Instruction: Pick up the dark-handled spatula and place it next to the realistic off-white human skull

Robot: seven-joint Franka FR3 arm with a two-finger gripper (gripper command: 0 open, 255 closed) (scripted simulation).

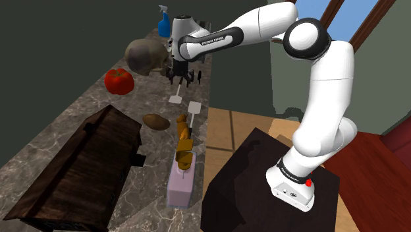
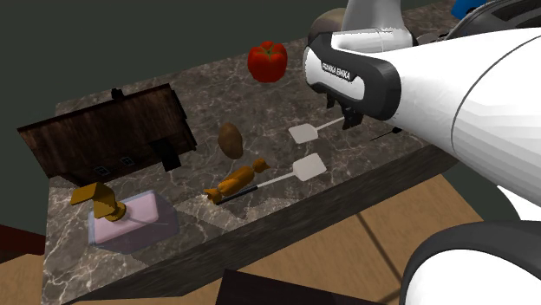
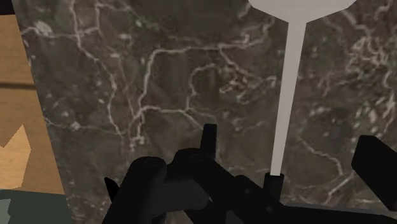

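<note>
The spatula has a white blade, a thin white shaft and a dark handle. It lies flat over the marble counter, close in front of the grey-brown skull. My gripper hangs straight above the handle end, beside the skull. In the wrist view the dark handle sits between my fingers, which stand apart from it, so the gripper is open. From the second exterior view the shaft runs under the gripper, with the skull partly hidden behind the arm.
A second spatula lies nearer the counter's edge beside an orange wooden piece. A potato, a red tomato, a dark wooden box, a pink soap dispenser and a blue spray bottle share the counter.
</note>
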